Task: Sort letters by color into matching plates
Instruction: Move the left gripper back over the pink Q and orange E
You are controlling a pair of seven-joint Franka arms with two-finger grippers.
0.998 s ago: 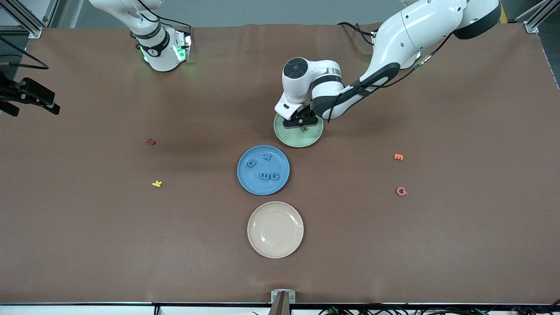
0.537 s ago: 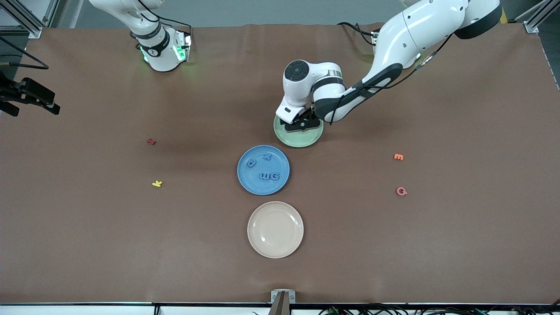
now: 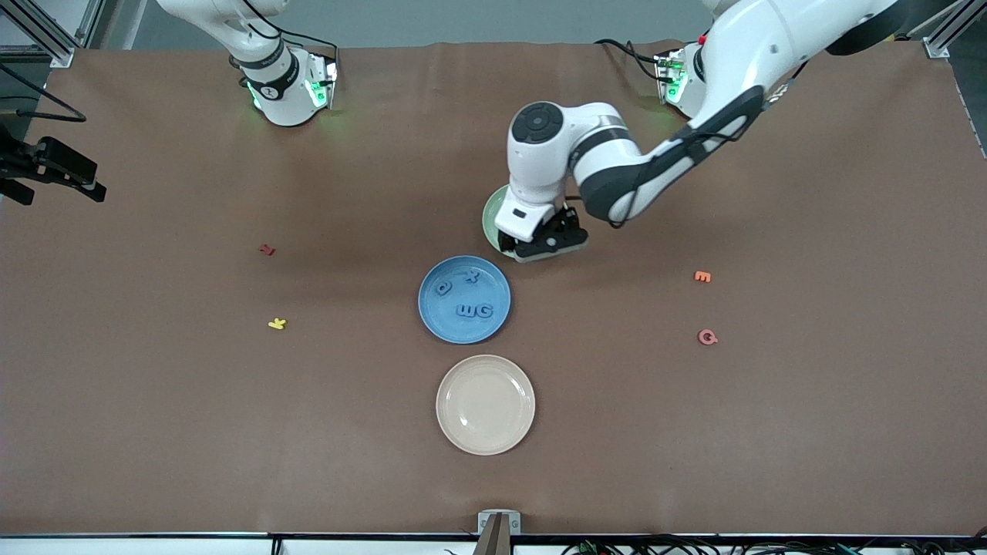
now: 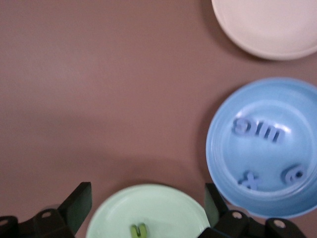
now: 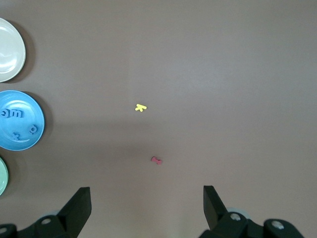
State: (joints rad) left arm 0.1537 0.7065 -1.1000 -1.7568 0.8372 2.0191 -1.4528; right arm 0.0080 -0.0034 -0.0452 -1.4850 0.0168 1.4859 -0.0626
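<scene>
A brown surface (image 3: 771, 432) carries three round plates in a row down its middle: a pale green plate (image 3: 493, 217) nearest the robots' bases, a blue plate (image 3: 465, 299) just beside it and nearer the front camera, and a cream plate (image 3: 486, 405) nearest that camera. The left hand (image 3: 549, 240) hangs above the green plate, its fingers (image 4: 77, 206) spread wide and holding nothing; the left wrist view shows one green letter (image 4: 139, 230) lying in that plate. Four blue letters (image 3: 473, 310) lie in the blue plate, and the cream plate holds none. A red letter (image 3: 267, 250) and a yellow letter (image 3: 277, 324) lie on the bare surface toward the right arm's end, the yellow one nearer the front camera. An orange letter (image 3: 702, 277) and a pink letter (image 3: 707, 337) lie toward the left arm's end, the pink one nearer the camera. The right hand (image 5: 146, 210) waits high above its end of the surface, fingers wide apart and empty.
</scene>
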